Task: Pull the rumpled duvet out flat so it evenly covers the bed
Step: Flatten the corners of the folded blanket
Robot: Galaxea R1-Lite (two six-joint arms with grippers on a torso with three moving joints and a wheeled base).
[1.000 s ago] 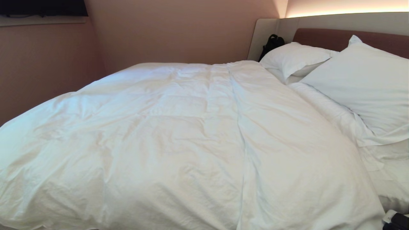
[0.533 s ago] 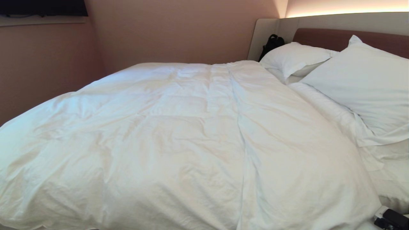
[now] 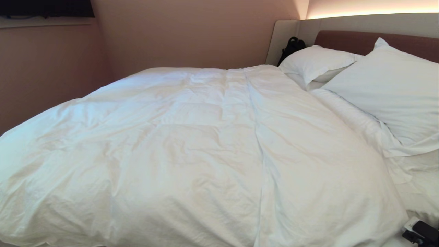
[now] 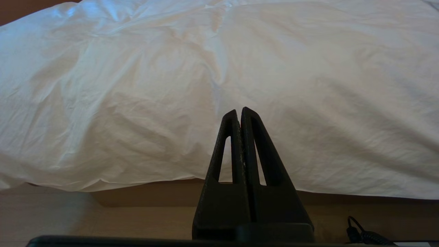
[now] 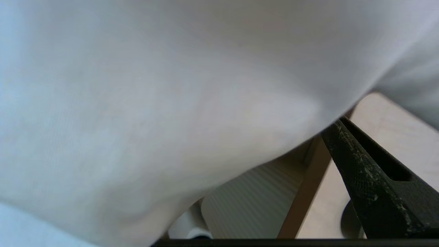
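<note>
The white puffy duvet point(image 3: 192, 147) lies spread over most of the bed point(image 3: 363, 40), wrinkled, with a long fold running down its middle. At the near right corner its edge stops short and bare sheet point(image 3: 420, 185) shows below the pillows. My right gripper point(image 3: 419, 232) sits there, low beside the duvet's corner. In the right wrist view the duvet point(image 5: 154, 103) hangs close in front; one dark finger point(image 5: 374, 178) shows and the other is hidden behind cloth. My left gripper point(image 4: 239, 111) is shut and empty, level with the duvet's hanging near edge point(image 4: 137, 120).
Two white pillows point(image 3: 315, 61) point(image 3: 391, 89) lean on the headboard, a black bag point(image 3: 292, 45) behind them. A pinkish wall point(image 3: 51, 75) runs along the bed's far side. The brown bed base point(image 4: 154, 193), wooden floor point(image 4: 85, 219) and a black cable point(image 4: 360, 234) lie below the left gripper.
My right gripper has crept a little left at the duvet's near right corner. The duvet and the left gripper look the same.
</note>
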